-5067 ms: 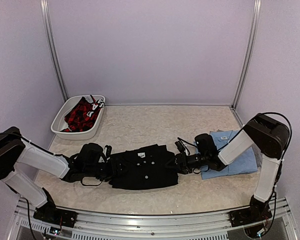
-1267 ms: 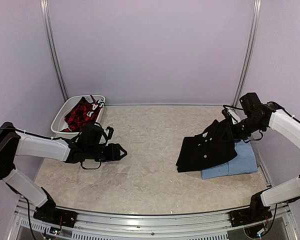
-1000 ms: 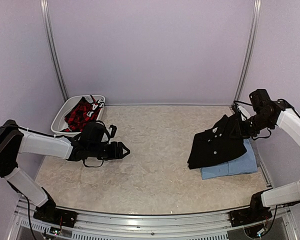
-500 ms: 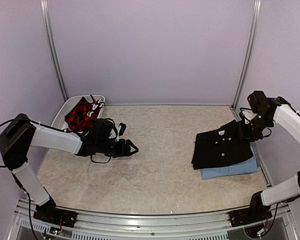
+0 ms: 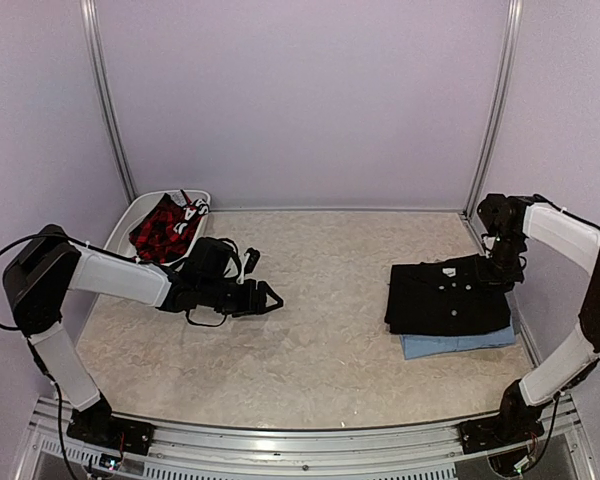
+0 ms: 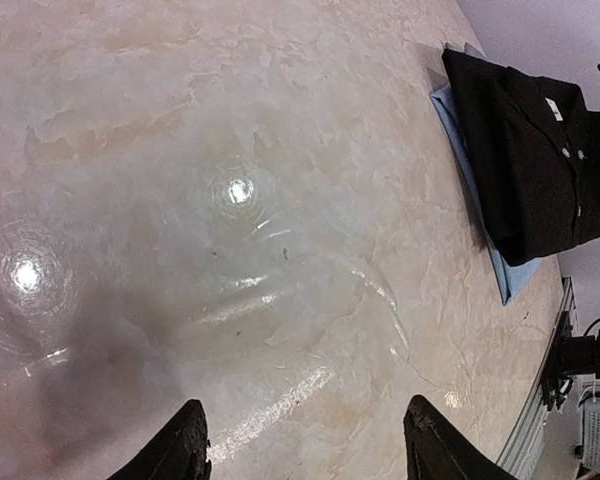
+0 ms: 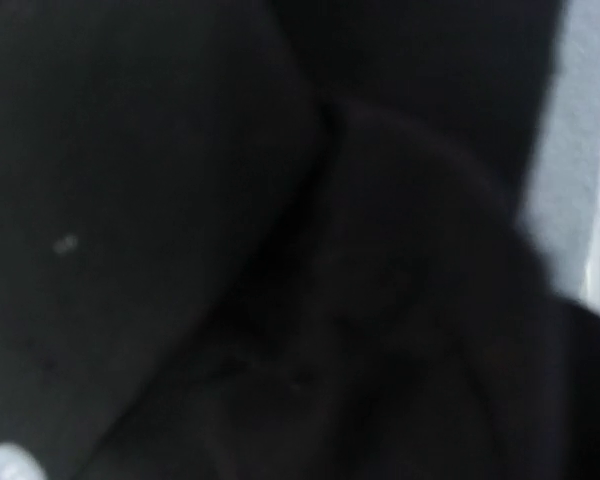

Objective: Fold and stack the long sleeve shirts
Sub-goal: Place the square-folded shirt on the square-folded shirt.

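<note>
The black long sleeve shirt (image 5: pixel 445 298) lies folded flat on top of the folded light blue long sleeve shirt (image 5: pixel 460 343) at the right of the table. Both shirts also show in the left wrist view, the black one (image 6: pixel 530 160) over the blue one (image 6: pixel 480 205). My right gripper (image 5: pixel 493 271) is down at the black shirt's back right edge by the collar. Its wrist view is filled with black cloth (image 7: pixel 180 200), which hides the fingers. My left gripper (image 5: pixel 270 298) (image 6: pixel 305 450) hovers open over bare table left of centre, with nothing between its fingers.
A white basket (image 5: pixel 115 250) at the back left holds a red and black checked garment (image 5: pixel 160 228). Pale walls with metal posts enclose the table on three sides. A metal rail (image 5: pixel 300 445) runs along the near edge.
The right arm swung the hanging black shirt rightward and lowered it flat onto the blue shirt. The left gripper reached a little further right over the table.
</note>
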`<action>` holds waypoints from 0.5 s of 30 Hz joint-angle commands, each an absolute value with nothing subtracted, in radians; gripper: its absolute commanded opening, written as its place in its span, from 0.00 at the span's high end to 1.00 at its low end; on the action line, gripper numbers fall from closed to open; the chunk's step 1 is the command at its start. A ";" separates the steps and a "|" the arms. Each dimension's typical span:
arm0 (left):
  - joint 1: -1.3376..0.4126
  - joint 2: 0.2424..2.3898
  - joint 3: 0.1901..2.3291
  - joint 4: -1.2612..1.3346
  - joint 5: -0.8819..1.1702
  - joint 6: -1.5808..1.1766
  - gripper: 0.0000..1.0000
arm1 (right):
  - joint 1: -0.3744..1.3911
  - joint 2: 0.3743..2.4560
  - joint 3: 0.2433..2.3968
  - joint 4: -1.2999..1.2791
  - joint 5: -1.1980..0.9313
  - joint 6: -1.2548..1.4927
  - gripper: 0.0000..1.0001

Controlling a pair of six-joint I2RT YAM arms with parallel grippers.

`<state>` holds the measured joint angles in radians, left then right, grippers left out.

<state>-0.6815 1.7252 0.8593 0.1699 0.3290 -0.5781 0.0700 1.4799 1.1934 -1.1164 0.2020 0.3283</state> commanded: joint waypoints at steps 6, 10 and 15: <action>-0.687 1.714 0.879 0.151 0.321 -0.572 0.38 | 0.028 1.542 1.232 -1.116 0.449 0.399 0.36; -0.685 1.709 0.881 0.146 0.309 -0.572 0.38 | 0.018 1.539 1.245 -1.111 0.501 0.396 0.23; -0.678 1.690 0.882 0.127 0.274 -0.569 0.35 | 0.018 1.505 1.259 -1.071 0.517 0.367 0.17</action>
<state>-0.6815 1.7248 0.8593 0.1535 0.3130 -0.5781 0.0288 1.5429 1.2293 -1.1023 0.4721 0.3828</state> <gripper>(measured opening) 0.638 0.821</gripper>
